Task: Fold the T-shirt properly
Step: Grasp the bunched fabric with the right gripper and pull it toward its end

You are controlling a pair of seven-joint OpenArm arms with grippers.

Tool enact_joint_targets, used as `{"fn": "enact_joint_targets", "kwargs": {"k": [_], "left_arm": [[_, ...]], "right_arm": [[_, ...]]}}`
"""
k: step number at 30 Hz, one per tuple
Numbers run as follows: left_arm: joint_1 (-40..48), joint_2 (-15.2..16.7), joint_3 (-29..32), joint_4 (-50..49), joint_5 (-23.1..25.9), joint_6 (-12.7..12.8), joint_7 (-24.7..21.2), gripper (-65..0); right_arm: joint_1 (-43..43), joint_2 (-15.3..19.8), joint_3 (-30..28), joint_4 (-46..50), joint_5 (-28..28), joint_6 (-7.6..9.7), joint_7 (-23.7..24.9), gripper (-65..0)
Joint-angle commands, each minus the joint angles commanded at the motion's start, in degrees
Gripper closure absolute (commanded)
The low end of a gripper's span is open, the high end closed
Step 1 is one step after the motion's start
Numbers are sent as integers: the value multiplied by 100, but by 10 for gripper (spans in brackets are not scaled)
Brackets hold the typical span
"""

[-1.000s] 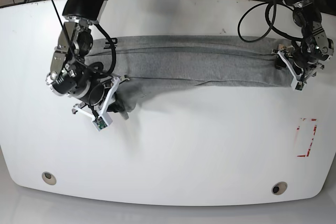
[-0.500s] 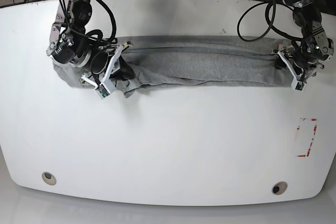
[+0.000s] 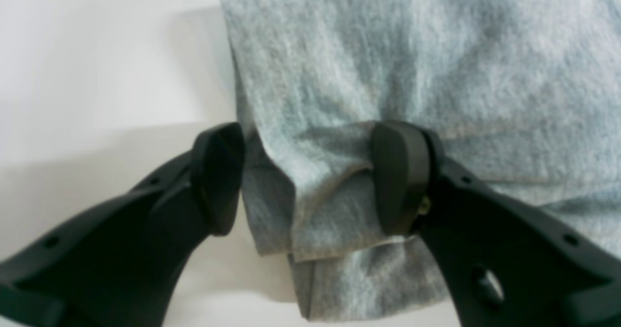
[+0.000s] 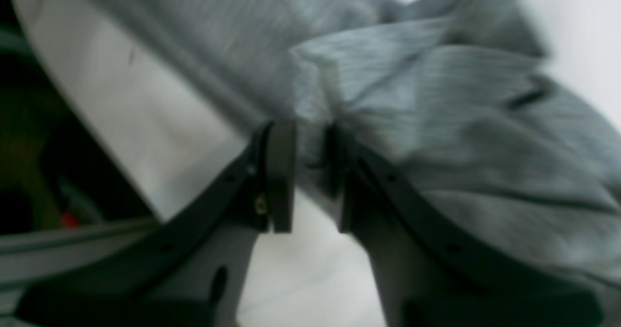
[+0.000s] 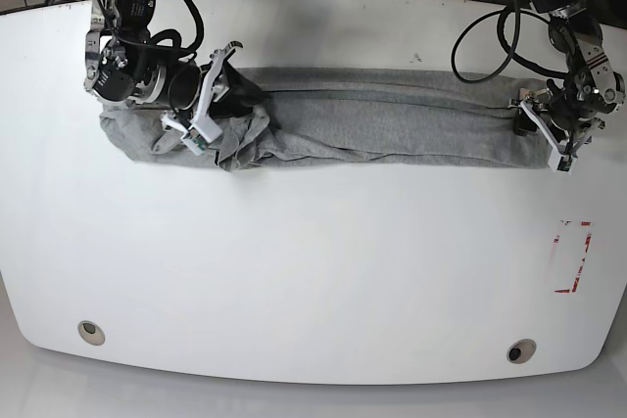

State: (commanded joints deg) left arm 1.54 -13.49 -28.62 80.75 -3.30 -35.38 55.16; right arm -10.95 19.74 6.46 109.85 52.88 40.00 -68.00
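The shirt lies as a long folded band across the far side of the counter. My right jaws pinch a bunched fold at one end; my left jaws stand spread astride the other end's layered corner, not clamped. It looks soft, light and limp, so I judge it will sag and slip unless taken through all layers at corners.
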Motion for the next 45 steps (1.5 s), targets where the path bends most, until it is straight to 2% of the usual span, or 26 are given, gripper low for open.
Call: {"fn": "enact_joint_targets", "kwargs": {"k": [6,9,11,14,17,22,30,32,38,40,45], "left_arm": [[0,0,0,9,0,0,0,-390],[-9,0,0,9,0,0,0,-390],[-18,0,0,26,0,0,0,-390],[-26,0,0,9,0,0,0,-390],[-26,0,9,9,0,0,0,-390],[-26,0,9,9,0,0,0,-390],[-26,0,9,0,0,0,0,-390],[-26,9,9,0,0,0,0,-390],[-26,9,9,0,-9,0,0,-390],[-26,9,9,0,-9,0,0,-390],[-26,9,9,0,-9,0,0,-390]], "right_arm": [[26,334,123,26,976,0,0,-346],[79,387,563,26,1415,0,0,-374],[167,369,888,-18,1503,0,0,-369],[387,308,1222,-299,1292,0,0,-354],[668,290,1266,-615,888,0,0,-338],[897,229,1231,-1055,492,0,0,-339],[1187,-79,870,-1451,-26,0,0,-342],[1196,-255,818,-1451,-53,0,0,-365],[1196,-475,791,-1442,-167,0,0,-530],[1187,-519,791,-1442,-273,0,26,-555],[1187,-642,791,-1442,-730,0,44,-552]]}}
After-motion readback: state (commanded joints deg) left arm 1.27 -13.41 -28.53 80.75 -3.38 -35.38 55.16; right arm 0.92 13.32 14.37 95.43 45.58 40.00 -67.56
